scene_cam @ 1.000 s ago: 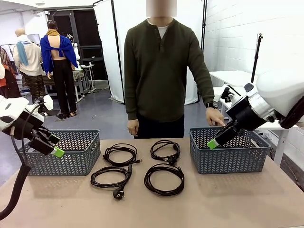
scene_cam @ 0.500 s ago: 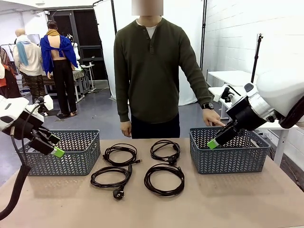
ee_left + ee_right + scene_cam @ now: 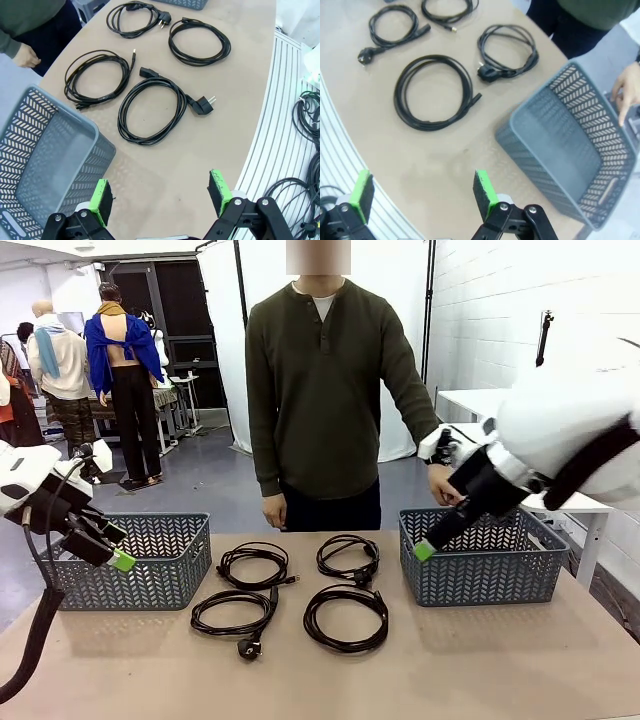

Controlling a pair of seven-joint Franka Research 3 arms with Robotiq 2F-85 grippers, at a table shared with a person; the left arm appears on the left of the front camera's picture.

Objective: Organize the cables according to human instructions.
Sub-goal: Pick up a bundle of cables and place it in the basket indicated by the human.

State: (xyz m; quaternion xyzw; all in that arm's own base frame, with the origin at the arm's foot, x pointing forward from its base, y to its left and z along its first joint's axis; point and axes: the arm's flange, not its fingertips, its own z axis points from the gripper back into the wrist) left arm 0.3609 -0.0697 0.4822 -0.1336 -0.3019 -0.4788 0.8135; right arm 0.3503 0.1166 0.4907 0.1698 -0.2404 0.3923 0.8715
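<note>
Cables (image 3: 362, 576): four thin black cords in loose round coils, lying flat on the matte tan table (image 3: 500, 665), between the left basket (image 3: 150, 575) and right basket (image 3: 490, 580). Both baskets are grey plastic lattice. From my seat, the left gripper (image 3: 162, 192) hangs by the left basket with its green pads wide apart and nothing in them. The right gripper (image 3: 420, 187) is spread and empty too, at the right basket's near-left corner. A person's hand (image 3: 626, 95) is by that basket's far rim.
</note>
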